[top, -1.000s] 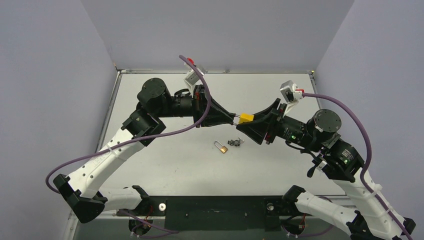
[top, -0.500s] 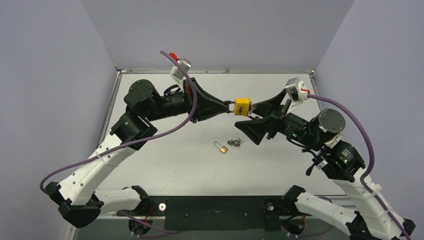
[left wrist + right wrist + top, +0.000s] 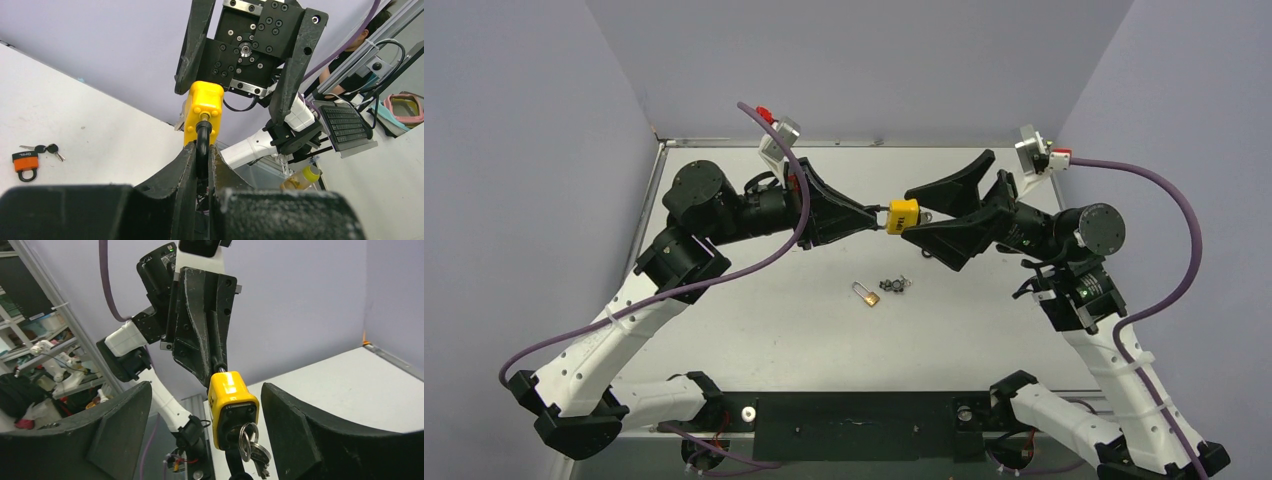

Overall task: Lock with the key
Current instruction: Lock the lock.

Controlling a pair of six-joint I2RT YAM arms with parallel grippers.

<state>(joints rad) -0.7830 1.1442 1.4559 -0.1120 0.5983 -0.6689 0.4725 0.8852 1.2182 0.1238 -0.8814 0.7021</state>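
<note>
A yellow padlock (image 3: 903,216) hangs in mid air above the table's middle. My left gripper (image 3: 880,216) is shut on its black shackle (image 3: 202,145), holding the yellow body (image 3: 202,112) out in front. My right gripper (image 3: 932,213) is open, its fingers (image 3: 295,420) spread to either side of the padlock (image 3: 231,407) without touching it. A key sits in the keyhole at the padlock's bottom, with a key ring and spare keys (image 3: 251,447) dangling from it.
A small orange padlock (image 3: 870,296) and a bunch of dark keys (image 3: 894,285) lie on the white table (image 3: 754,320) below the grippers. They also show in the left wrist view: the orange padlock (image 3: 26,163) and its keys (image 3: 46,149). Grey walls surround the table.
My right gripper has let go of the key and opened wide, and its wrist has risen and rolled. The left arm has lifted the yellow padlock slightly and keeps hold of it.
</note>
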